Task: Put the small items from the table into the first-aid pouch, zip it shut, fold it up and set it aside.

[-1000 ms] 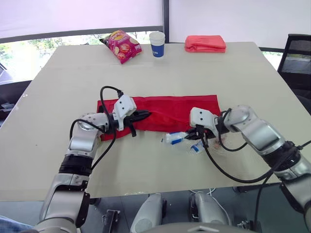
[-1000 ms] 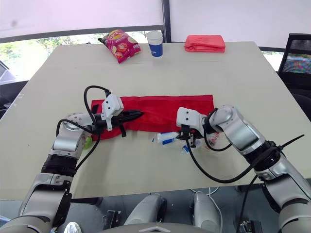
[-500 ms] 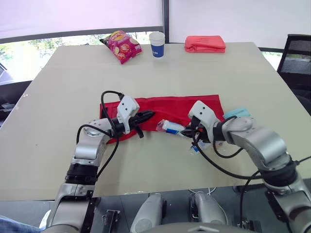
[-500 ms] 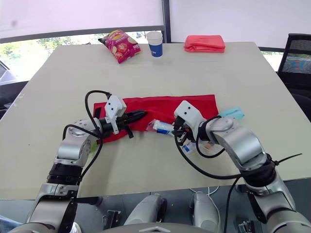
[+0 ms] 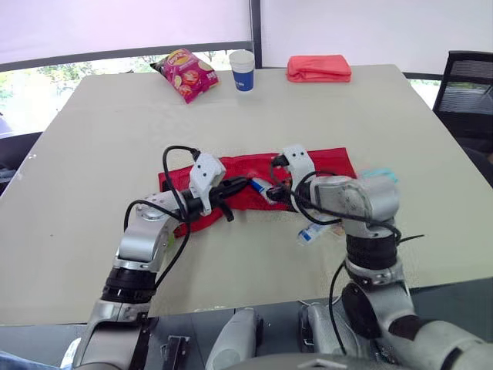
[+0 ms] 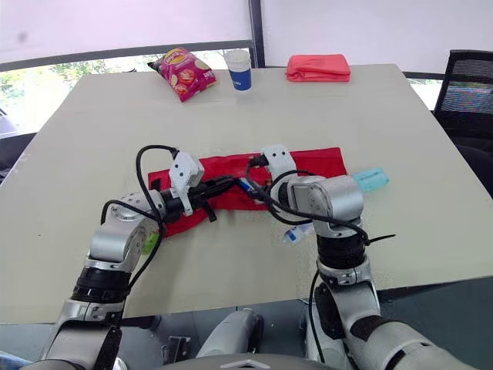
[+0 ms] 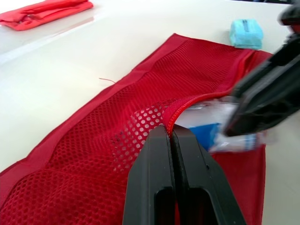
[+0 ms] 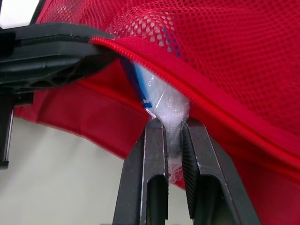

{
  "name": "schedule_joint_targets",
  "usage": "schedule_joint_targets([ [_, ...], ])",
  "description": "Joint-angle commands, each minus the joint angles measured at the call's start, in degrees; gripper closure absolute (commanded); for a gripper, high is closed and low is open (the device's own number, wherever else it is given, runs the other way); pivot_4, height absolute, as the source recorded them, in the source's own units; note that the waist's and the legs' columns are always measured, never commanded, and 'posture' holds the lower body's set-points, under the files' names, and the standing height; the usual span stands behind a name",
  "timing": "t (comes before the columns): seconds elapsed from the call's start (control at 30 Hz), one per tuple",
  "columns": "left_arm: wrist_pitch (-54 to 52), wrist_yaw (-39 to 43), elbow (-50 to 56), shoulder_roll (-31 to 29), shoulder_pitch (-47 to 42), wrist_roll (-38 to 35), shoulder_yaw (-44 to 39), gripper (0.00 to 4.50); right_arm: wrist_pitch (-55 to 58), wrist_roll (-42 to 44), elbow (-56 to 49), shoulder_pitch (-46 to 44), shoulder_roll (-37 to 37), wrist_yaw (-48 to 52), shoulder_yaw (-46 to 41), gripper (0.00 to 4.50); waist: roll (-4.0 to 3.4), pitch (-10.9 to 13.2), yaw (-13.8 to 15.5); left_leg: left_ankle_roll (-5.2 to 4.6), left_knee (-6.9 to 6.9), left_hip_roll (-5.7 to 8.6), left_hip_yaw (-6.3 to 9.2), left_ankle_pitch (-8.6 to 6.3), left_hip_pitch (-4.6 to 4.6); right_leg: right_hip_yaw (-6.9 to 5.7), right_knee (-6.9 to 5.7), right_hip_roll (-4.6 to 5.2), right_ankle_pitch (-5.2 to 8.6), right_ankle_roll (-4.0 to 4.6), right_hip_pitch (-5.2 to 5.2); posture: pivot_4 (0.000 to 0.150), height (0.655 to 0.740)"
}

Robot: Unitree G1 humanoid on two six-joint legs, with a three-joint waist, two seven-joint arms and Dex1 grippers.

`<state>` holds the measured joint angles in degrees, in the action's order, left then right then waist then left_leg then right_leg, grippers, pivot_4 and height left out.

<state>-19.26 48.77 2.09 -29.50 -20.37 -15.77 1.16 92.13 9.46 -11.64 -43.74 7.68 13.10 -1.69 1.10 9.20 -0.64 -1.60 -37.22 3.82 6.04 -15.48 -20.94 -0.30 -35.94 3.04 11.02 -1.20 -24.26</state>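
Note:
A red mesh pouch [image 5: 323,163] lies flat across the middle of the table. My left gripper [image 7: 169,129] is shut on the pouch's zipper edge [image 7: 174,110] and holds the mouth up. My right gripper [image 8: 173,124] is shut on a clear packet with blue print [image 8: 159,98], whose front end sits under the lifted zipper edge, inside the mouth. The two grippers nearly meet tip to tip at the pouch's middle. A small blue-and-white packet [image 5: 314,231] lies on the table in front of the pouch. A teal packet [image 5: 377,175] rests by the pouch's right end.
At the table's far edge stand a pink snack bag [image 5: 185,73], a blue-and-white paper cup [image 5: 244,69] and a folded red cloth [image 5: 318,68]. A black chair [image 5: 470,85] stands off the right side. A green object [image 6: 146,243] peeks from under my left forearm.
My right gripper has carried the clear packet leftward from the table in front of the pouch up to its mouth. My left gripper stays shut on the zipper edge, shifted slightly right.

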Motion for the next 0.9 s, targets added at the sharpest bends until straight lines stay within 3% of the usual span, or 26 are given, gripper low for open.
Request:
schedule_joint_targets([
  [0.03,1.7,0.3,2.3,0.0,-0.1,0.5,1.3,4.5,0.4,1.0,1.1,-3.1,8.6,-3.0,-7.0,4.42,0.0,0.0,0.0,0.0,0.0,0.01,-0.02,0.0,0.0,0.0,0.0,-0.02,0.0,0.0,0.0,0.15,0.7395],
  [0.2,1.8,0.0,2.5,0.9,-0.1,0.7,2.6,4.5,-2.0,2.0,4.6,-4.6,13.4,-7.1,-11.8,4.42,-0.05,0.0,-0.3,0.02,0.07,-0.05,-0.05,0.01,0.0,0.04,-0.01,-0.02,0.0,0.0,0.0,0.15,0.7395],
  [0.4,3.2,-0.1,0.7,0.4,-0.1,1.9,3.2,4.5,-5.6,6.8,8.1,-4.3,14.2,-8.8,-10.5,4.42,-0.08,0.0,-0.4,0.0,0.08,-0.06,-0.1,0.01,0.07,0.08,-0.01,-0.03,0.0,0.0,0.03,0.15,0.7395],
  [0.53,4.0,0.0,0.1,0.2,0.0,2.7,3.5,4.5,-11.6,9.5,7.9,-2.9,10.1,-5.7,-1.8,4.42,-0.12,0.0,-1.0,-0.02,0.08,-0.08,-0.12,0.0,0.06,0.09,-0.01,-0.06,0.0,0.0,0.01,0.15,0.7395],
  [0.67,4.5,0.2,-0.1,0.3,0.0,3.2,3.7,4.5,-20.9,8.0,8.5,-0.3,0.8,-0.5,11.1,4.42,-0.12,0.0,-1.6,0.02,0.14,-0.09,-0.12,0.03,0.05,0.1,-0.01,-0.06,0.0,0.0,-0.01,0.15,0.7395],
  [0.9,5.2,0.7,-0.9,0.0,-0.1,3.5,3.8,4.5,-27.8,6.3,9.3,2.4,-6.9,5.8,18.7,4.42,-0.11,0.0,-1.5,0.01,0.11,-0.03,-0.12,0.02,0.02,0.08,0.04,-0.11,0.01,-0.02,0.0,0.15,0.7395],
])
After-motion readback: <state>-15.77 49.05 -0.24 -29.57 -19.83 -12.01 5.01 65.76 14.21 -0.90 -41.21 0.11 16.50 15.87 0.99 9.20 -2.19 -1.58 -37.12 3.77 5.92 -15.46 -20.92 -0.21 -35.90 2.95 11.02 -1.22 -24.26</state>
